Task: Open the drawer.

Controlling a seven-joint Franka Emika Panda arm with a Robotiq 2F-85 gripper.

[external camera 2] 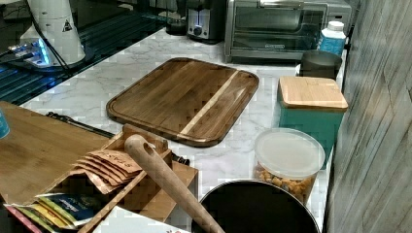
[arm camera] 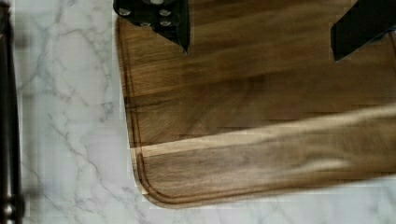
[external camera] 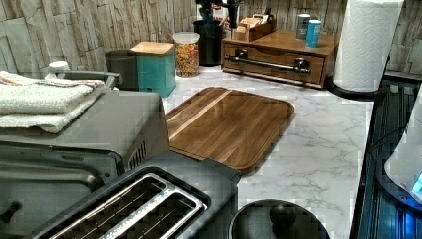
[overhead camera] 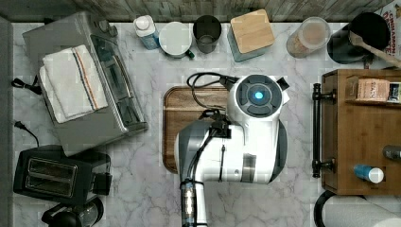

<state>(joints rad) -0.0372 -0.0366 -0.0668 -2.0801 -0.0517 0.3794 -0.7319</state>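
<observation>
While the drawer sits flush in its wooden organizer, the task stands at its opening step, the approach, judged from how things lie.

**Top view.** The arm occupies the centre of the frame, above the cutting board. The organizer fills the right edge of the frame; the drawer's black bar handle runs vertically along the organizer's left face, on two posts, well apart from the arm.

**Left view.** The drawer front appears in the upper right of the frame, with the handle lying horizontally across it. A paper towel roll stands at the left view's right of the organizer, and two small cans rest on its top.

**Wrist view.** The gripper hangs over the cutting board. Its two dark fingers enter at the upper edge of the frame and are spread wide, with bare wood between them and nothing held. A dark bar along the left edge of the frame is probably the handle, with marble countertop between it and the board.

**Next move (judgement).** The gripper must cross the strip of marble to the handle, descend to the bar's height, and set its spread fingers on either side of the bar between the two posts. Only then can it close and pull straight out, away from the organizer. A misaligned approach risks striking a post or the drawer face.
</observation>
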